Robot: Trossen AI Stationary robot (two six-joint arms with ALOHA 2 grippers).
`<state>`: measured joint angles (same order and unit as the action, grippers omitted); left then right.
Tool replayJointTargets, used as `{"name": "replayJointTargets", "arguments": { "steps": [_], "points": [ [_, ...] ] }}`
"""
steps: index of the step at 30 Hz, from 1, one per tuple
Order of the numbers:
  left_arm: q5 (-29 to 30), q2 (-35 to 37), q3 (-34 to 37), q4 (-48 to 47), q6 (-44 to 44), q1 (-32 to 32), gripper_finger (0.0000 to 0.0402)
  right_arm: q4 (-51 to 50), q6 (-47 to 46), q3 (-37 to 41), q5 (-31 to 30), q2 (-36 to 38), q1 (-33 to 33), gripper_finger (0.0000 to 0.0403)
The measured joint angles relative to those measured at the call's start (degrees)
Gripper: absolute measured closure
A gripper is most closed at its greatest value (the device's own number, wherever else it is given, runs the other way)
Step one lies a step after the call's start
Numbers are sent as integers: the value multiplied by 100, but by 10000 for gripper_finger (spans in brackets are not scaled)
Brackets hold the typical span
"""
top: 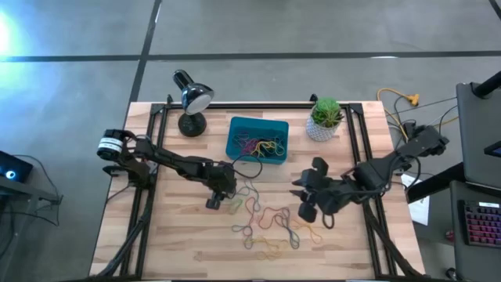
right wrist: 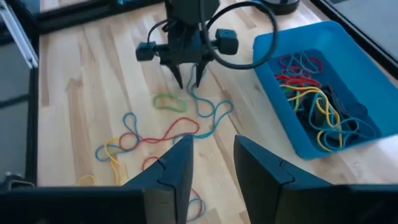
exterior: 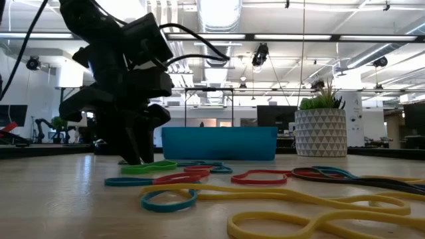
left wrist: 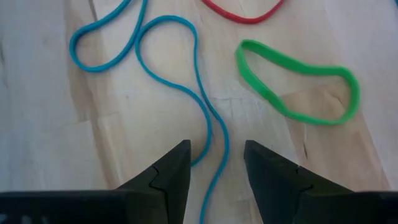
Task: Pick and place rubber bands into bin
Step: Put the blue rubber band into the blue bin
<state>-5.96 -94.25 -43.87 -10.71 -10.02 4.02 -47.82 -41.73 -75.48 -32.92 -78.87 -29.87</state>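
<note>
One camera looks straight down on the pale wooden slatted surface (top: pixel 188 235); another sits level at its edge. Wrist cameras look down close (only the right one shows the teal-blue plastic bin (right wrist: pixel 348 50)).

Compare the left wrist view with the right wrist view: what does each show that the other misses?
Only the left wrist view shows, close up, the left hand open astride the blue rubber band on the table.

Only the right wrist view shows the bin already holding mixed rubber bands, the whole left hand from outside, the right hand open and empty above the wood, and the loose red and yellow bands.

Both show the green rubber band and the blue one beside the left hand.
</note>
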Motion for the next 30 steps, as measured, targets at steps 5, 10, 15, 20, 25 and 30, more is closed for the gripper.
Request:
{"name": "replayJointTargets", "arguments": {
  "steps": [5,10,15,20,25,30],
  "points": [
    [220,-474,1,-123,215,34,265,7,-227,63,-75,92,-102,297],
    [427,-868,-77,-183,391,92,265,5,-225,65,-75,86,-102,298],
    [1128,-934,-189,-115,520,170,265,3,-206,68,-77,79,-102,304],
    [1611,-968,-254,-45,499,147,285,3,-187,71,-77,77,-102,309],
    [1594,-1196,-252,127,517,135,347,3,-184,72,-77,77,-102,315],
    [2004,-1307,-254,282,904,166,396,9,-206,74,-75,75,-102,321]
  ]
}}
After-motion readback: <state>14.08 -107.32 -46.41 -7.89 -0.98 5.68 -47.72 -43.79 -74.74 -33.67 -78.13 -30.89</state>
